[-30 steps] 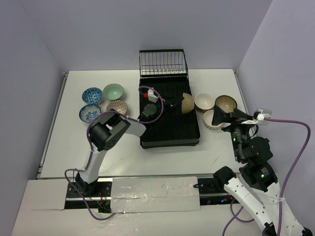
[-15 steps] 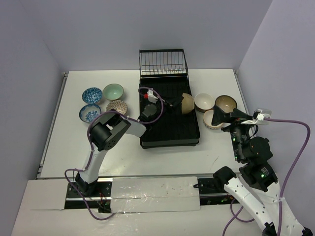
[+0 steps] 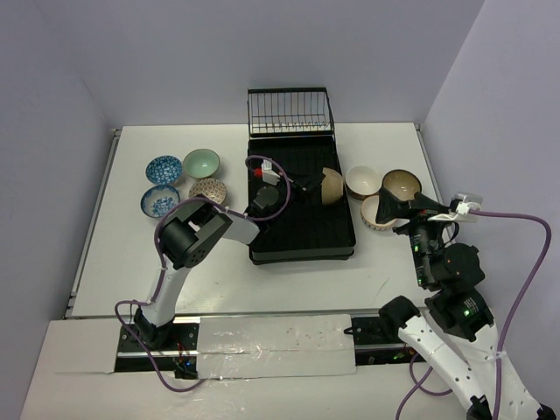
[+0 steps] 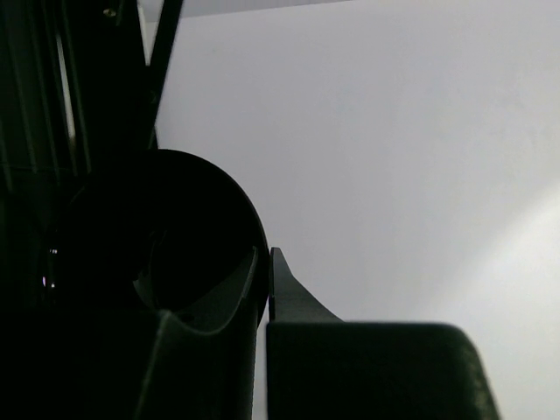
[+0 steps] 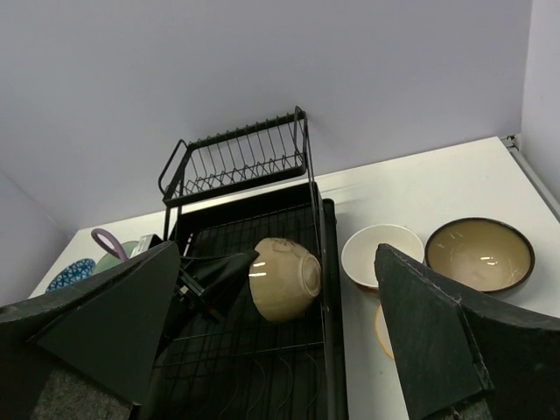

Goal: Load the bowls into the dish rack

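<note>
Left hand (image 4: 267,267): closed on the rim of the tan bowl (image 4: 166,236), one finger inside and one outside. The bowl stands on edge, not flat.
Tan bowl, place: over the ribbed floor of the dish rack (image 3: 302,255), about mid-rack. It is easy to see from the top cam, tan on black.
Neighbour: none, no other bowl is in the rack.
Key relation: the wire section (image 3: 290,109) is at the far end of the rack, beyond the left hand. The floor is directly under the held bowl. We judge the next move is short, down, to set the tan bowl in the rack.
Right hand (image 5: 278,254): wide open and holds nothing. It hangs above the bowls on the right part of the surface (image 3: 122,262).
Bowls not yet in rack, right: cream bowl (image 3: 362,182), brown-rimmed bowl (image 3: 402,185), and one more bowl (image 3: 374,216) partly under the right hand. The right arm is nearer.
Bowls not yet in rack, left: two blue bowls (image 3: 163,169), green bowl (image 3: 201,163), speckled bowl (image 3: 208,191). The left arm is nearer.
</note>
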